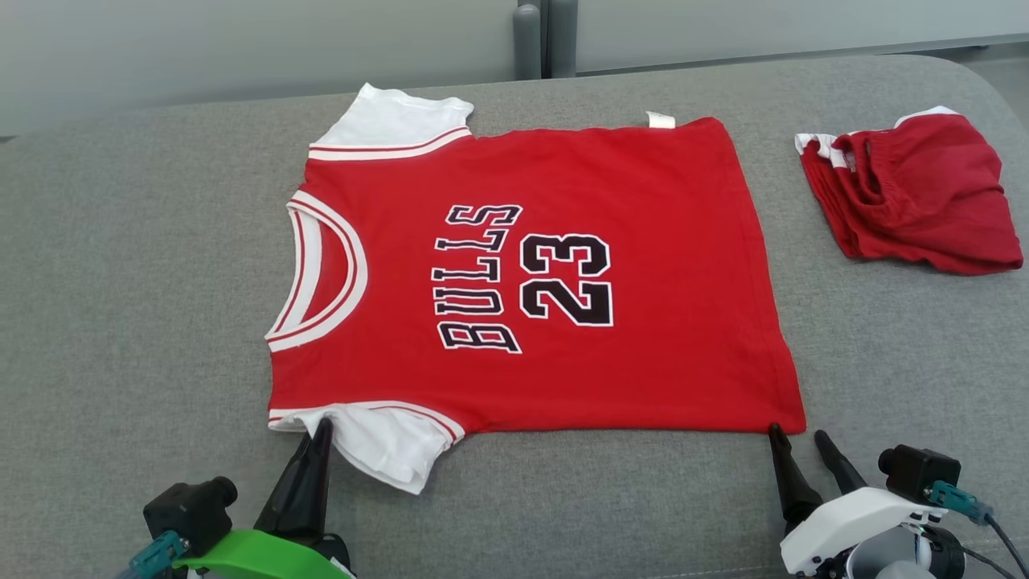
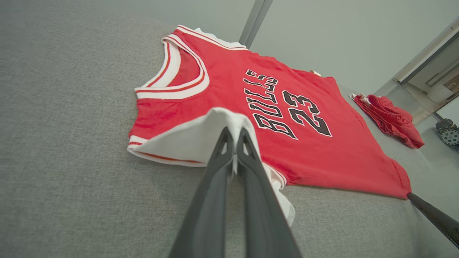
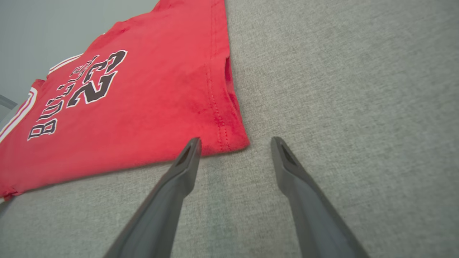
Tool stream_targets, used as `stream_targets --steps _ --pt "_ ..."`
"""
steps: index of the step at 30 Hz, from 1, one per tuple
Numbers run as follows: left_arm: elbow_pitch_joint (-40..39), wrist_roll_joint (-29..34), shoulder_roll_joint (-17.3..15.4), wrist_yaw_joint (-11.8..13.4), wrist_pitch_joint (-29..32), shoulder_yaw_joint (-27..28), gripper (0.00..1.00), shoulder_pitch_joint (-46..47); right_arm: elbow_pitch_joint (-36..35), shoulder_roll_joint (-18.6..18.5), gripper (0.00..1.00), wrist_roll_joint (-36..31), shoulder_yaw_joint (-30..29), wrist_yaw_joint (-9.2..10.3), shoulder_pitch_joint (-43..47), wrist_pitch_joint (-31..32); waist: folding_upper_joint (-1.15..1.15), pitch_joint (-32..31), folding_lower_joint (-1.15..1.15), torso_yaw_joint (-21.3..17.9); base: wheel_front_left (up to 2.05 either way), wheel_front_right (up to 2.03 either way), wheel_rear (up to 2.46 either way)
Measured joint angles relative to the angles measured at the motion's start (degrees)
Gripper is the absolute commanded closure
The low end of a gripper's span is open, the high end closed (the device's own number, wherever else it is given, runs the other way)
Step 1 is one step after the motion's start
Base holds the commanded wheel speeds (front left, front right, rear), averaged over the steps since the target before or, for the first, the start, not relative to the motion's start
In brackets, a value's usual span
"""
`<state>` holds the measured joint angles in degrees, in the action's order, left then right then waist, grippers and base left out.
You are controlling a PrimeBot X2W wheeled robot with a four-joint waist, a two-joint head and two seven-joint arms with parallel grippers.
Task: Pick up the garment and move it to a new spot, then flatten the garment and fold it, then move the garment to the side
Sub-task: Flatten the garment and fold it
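The left pincer (image 1: pixel 321 428) reaches in low from the near left. Its dark fingers (image 2: pixel 247 143) are pressed together on the near white sleeve (image 2: pixel 186 139) of the red jersey (image 1: pixel 643 322), a short-sleeved fabric top lettered "BULLS 23" in black. The pinched fold of sleeve stands up off the cloth.

The right pincer (image 1: pixel 797 436) slants in from the near right with its fingers spread, gripping nothing. The jersey's near hem corner (image 3: pixel 229 139) lies just between the tips.

The jersey lies flat in the middle of the grey fabric-covered tabletop (image 1: pixel 120 322), collar to the left and hem to the right. A crumpled pair of red shorts with white trim (image 1: pixel 916 201) sits well apart at the far right, beyond the hem.
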<state>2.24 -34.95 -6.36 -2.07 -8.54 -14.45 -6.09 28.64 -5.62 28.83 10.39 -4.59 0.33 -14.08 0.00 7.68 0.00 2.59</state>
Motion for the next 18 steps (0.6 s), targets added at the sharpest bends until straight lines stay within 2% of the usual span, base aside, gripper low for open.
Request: stream_targets --steps 2,3,4,5,7,11,18 --pt "-0.21 0.00 0.00 0.08 0.01 -0.01 1.00 -0.01 0.71 0.05 0.00 0.05 0.12 -0.43 -0.25 0.00 0.00 -0.09 0.00 0.45 0.00 0.00 0.00" --pt "-0.32 0.00 0.00 0.08 0.01 -0.01 1.00 -0.02 1.10 0.08 0.07 0.15 0.27 -0.45 -0.52 0.00 0.00 -0.15 0.00 0.64 0.00 0.00 0.00" --pt "-0.40 0.00 0.00 0.08 0.02 -0.03 1.00 -0.02 1.46 0.09 0.27 0.31 0.46 -0.45 -0.90 0.00 0.00 -0.21 0.00 0.81 0.00 0.00 0.00" --pt "-0.58 0.00 0.00 0.16 0.02 0.02 1.00 -0.09 1.65 0.09 0.51 0.41 0.83 -0.51 -1.31 0.03 0.00 -0.29 0.00 0.94 0.00 0.00 0.00" --pt "-0.86 0.00 0.00 0.33 0.02 0.02 1.00 -0.12 2.14 0.29 0.62 0.44 1.22 -0.97 -1.98 0.08 0.00 -0.40 0.00 1.06 0.00 0.00 0.00" --pt "-1.16 0.01 0.00 0.55 0.02 0.03 1.00 -0.14 2.59 0.33 1.00 1.07 1.26 -1.08 -2.32 0.07 0.00 -0.54 0.00 1.13 0.00 0.00 0.00" --pt "-2.54 0.00 0.00 0.77 -0.36 1.16 1.00 -0.60 1.88 0.30 1.00 1.93 1.18 -1.74 -3.19 0.03 0.00 -0.76 0.00 0.53 0.00 0.00 0.00"
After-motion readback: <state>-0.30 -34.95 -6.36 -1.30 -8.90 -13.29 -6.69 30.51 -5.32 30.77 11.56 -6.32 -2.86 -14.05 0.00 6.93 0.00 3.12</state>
